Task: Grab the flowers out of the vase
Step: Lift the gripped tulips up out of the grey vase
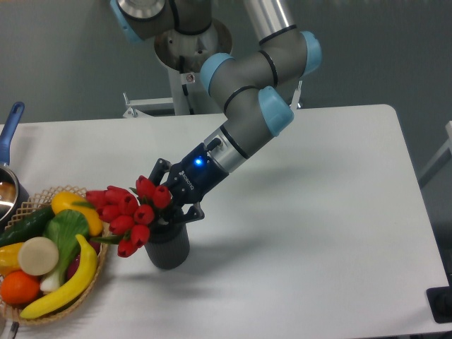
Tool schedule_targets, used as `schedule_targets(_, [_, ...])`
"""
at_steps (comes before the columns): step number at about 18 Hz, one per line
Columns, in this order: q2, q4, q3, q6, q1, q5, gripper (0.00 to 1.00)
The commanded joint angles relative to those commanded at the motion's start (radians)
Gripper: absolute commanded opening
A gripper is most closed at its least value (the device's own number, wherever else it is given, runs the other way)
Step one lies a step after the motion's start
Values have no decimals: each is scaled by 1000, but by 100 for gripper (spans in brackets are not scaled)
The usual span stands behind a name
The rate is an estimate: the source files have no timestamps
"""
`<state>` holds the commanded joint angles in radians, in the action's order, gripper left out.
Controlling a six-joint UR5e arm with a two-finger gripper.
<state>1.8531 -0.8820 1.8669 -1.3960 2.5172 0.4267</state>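
Note:
The flowers [126, 210], a bunch of red tulip buds with green stems, stand in the dark grey vase [168, 251] left of the table's middle and lean left toward the basket. My gripper [173, 201] reaches in from the upper right, just above the vase mouth. Its black fingers [192, 212] are closed around the bunch where the stems meet the buds. The stems inside the vase are hidden.
A wicker basket [93, 281] with a banana, cucumber, orange and other produce sits directly left of the vase, almost touching the tulips. A pot with a blue handle [12, 121] is at the left edge. The arm's base mount [185, 53] stands behind the table.

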Motion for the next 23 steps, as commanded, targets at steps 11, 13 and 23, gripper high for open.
schedule_targets(11, [-72, 0, -17, 129, 25, -37, 40])
schedule_targets(13, [-80, 0, -31, 163, 26, -58, 40])
schedule_targets(23, [-118, 0, -118, 331, 18, -95, 40])
